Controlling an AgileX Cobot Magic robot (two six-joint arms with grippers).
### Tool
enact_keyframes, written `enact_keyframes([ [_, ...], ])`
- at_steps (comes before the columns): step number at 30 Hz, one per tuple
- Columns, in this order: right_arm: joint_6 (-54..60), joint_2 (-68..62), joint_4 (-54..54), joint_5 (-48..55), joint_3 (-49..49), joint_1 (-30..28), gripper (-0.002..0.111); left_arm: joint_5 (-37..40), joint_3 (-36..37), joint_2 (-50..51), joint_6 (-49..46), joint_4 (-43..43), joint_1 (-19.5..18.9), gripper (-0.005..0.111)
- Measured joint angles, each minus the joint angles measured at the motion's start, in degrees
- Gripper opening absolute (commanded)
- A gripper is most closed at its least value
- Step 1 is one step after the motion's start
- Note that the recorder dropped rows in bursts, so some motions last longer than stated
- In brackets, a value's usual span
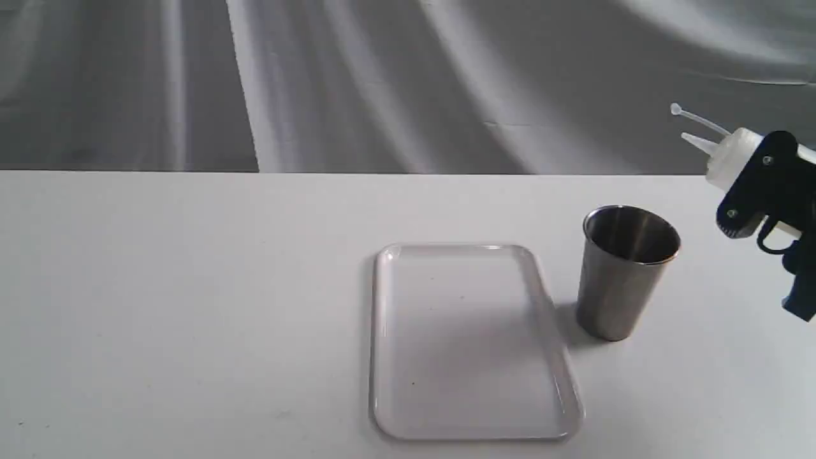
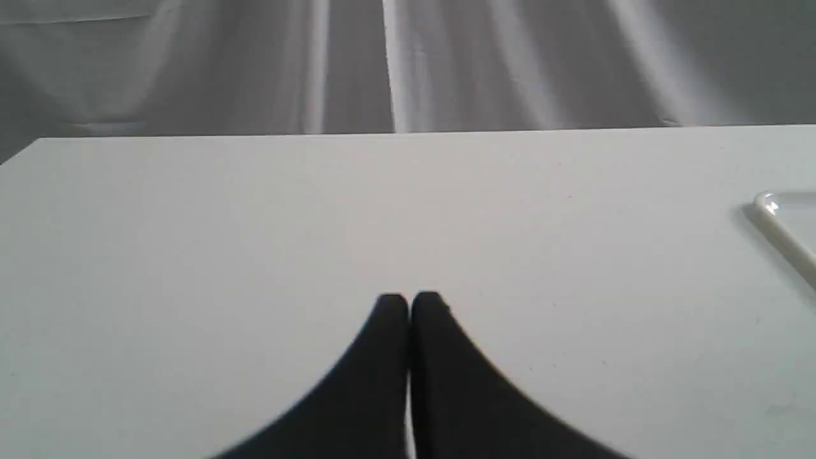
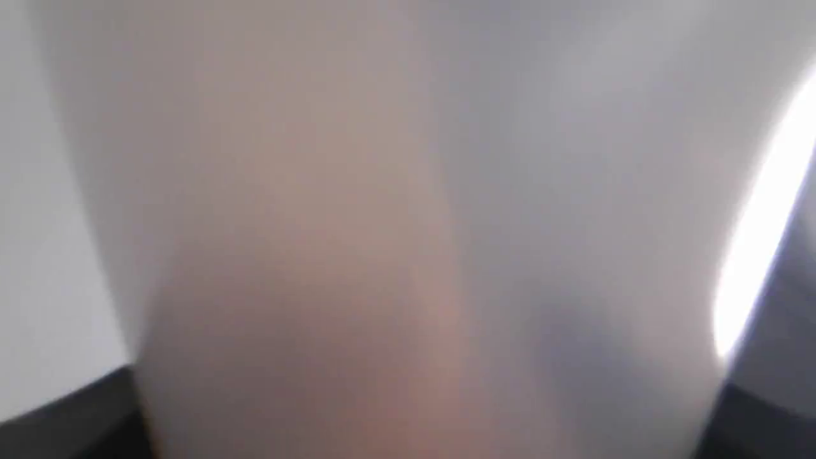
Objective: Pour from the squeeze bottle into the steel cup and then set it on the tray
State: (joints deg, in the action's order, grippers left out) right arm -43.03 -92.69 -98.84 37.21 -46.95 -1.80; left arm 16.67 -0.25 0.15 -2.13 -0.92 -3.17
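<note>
Right gripper [image 1: 762, 188] clamped on the squeeze bottle [image 1: 733, 156], raised near the steel cup [image 1: 621, 274].

The black jaws grip the translucent bottle across its body and hold it off the table [image 1: 159, 287], tilted well over, with the pointed nozzle [image 1: 698, 143] aimed left and slightly upward and the thin cap strap [image 1: 698, 120] standing out just above it. The nozzle tip lies higher than the cup's rim and does not touch it. In the right wrist view the blurred bottle wall fills the frame. The cup stands upright on the table, just beside the long right edge of the tray [image 1: 382, 344], which lies flat and bare. The left gripper [image 2: 408, 306] hangs over bare table with its fingers pressed together, gripping nothing.
</note>
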Motion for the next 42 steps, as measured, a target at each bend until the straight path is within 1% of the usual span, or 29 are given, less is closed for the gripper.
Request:
enact_keyframes([
  [13,10.1,0.0,0.0,0.8,0.0,0.0,0.000,0.0,0.0,0.0,0.0,0.0,0.0,0.000],
  [42,23.2,0.0,0.0,1.9,0.0,0.1,0.000,0.0,0.0,0.0,0.0,0.0,0.0,0.000],
])
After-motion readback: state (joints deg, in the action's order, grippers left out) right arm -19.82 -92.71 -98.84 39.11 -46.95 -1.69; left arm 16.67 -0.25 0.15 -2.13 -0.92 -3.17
